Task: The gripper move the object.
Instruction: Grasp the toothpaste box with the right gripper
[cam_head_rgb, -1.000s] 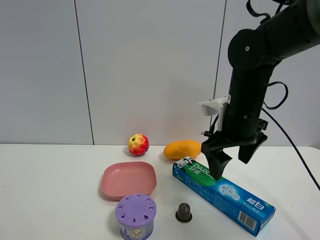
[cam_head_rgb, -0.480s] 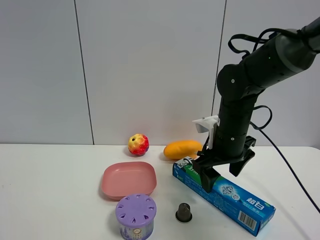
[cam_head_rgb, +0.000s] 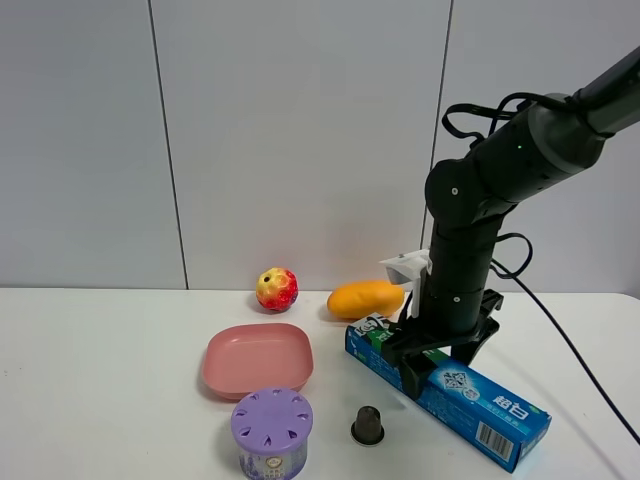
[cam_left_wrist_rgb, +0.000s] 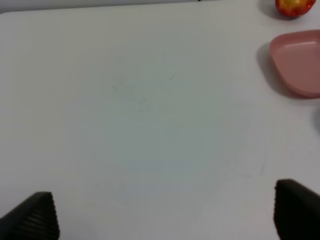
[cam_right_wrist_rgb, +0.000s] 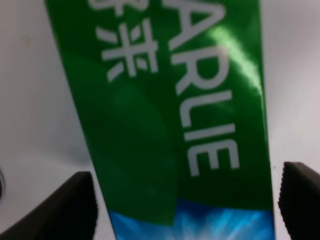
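The toothpaste box, green and blue with white lettering and a barcode, lies slantwise on the white table at the right. My right gripper is down over its green half, with one finger on each side of the box, open and straddling it. In the right wrist view the box fills the frame between the two dark fingertips, with gaps on both sides. My left gripper is open and empty above bare table; it does not show in the exterior view.
A pink plate sits left of the box, with a purple canister and a small dark capsule in front. A mango and an apple lie behind. The plate also shows in the left wrist view.
My right arm has come down and slightly left, so the open fingers now straddle the toothpaste box near the table. The box has not moved.
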